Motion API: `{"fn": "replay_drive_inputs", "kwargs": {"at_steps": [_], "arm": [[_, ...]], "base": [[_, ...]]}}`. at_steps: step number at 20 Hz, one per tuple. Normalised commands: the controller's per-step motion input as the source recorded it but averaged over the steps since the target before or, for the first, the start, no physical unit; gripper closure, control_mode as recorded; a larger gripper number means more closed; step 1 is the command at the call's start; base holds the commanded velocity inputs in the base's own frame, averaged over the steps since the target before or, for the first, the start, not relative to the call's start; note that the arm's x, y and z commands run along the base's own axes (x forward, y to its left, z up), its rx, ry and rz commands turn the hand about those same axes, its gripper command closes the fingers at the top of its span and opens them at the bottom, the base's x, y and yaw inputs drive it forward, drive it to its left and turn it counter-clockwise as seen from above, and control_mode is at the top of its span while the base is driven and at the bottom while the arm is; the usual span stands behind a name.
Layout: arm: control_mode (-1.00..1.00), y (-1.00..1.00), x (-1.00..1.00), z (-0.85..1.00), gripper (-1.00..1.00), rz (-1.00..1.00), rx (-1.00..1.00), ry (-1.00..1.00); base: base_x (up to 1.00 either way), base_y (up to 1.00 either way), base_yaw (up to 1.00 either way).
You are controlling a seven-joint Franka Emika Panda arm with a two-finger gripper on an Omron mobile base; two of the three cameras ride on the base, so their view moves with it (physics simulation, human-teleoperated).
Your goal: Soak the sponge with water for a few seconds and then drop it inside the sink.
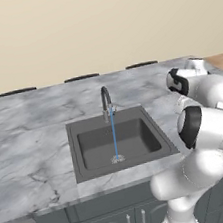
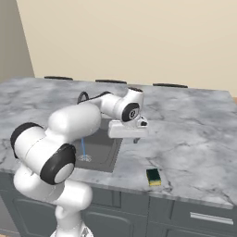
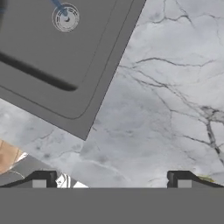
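1. Near the front edge of the worktop [image 2: 194, 134], below and in front of the fingers [image 2: 135, 139], the sponge [image 2: 153, 176] is lying flat with its green side up, well apart from the sink [image 2: 104, 155] on its left.
2. The fingers are standing spread wide and holding nothing; in the hand view the two tips [image 3: 39, 180] are rising over bare marble, with the sink's corner beyond them.
3. The water [image 1: 114, 133] is running from the faucet [image 1: 105, 100] straight down onto the drain [image 1: 117, 158], off to the left of the fingers, so the tap is already seen to.
4. Judging from this, the step in hand is the reach for the sponge, and nothing of the soaking is done yet.
5. The next move is calling for the fingers to travel toward the worktop's front edge and down, straddle the sponge and close on it, then carry it under the stream.
6. The arm's bulk is covering much of the basin in the right base view, and whether a yellowish fleck beside the right tip is the sponge is hard to tell.
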Motion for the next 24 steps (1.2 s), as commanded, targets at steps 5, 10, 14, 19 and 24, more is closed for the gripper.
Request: {"fn": "replay_drive_inputs", "kwargs": {"at_steps": [5, 10, 14, 19, 24], "arm": [[-1.0, -0.16, -0.59, 0.0, -1.0, 0.14, 0.0, 0.09], [-1.0, -0.32, -0.18, -0.14, -1.0, 0.0, 0.0, 0.12], [-1.0, -0.32, 0.05, -0.33, -1.0, 0.0, 0.0, 0.0], [-1.0, -0.27, 0.06, -0.26, -1.0, -0.04, 0.0, -0.05], [-1.0, -0.28, 0.0, -0.2, -1.0, -0.09, 0.0, -0.01]], "base": [[0.0, 0.0, 0.0], [0.0, 0.0, 0.0], [0.0, 0.0, 0.0], [0.0, 0.0, 0.0], [0.0, 0.0, 0.0]]}}
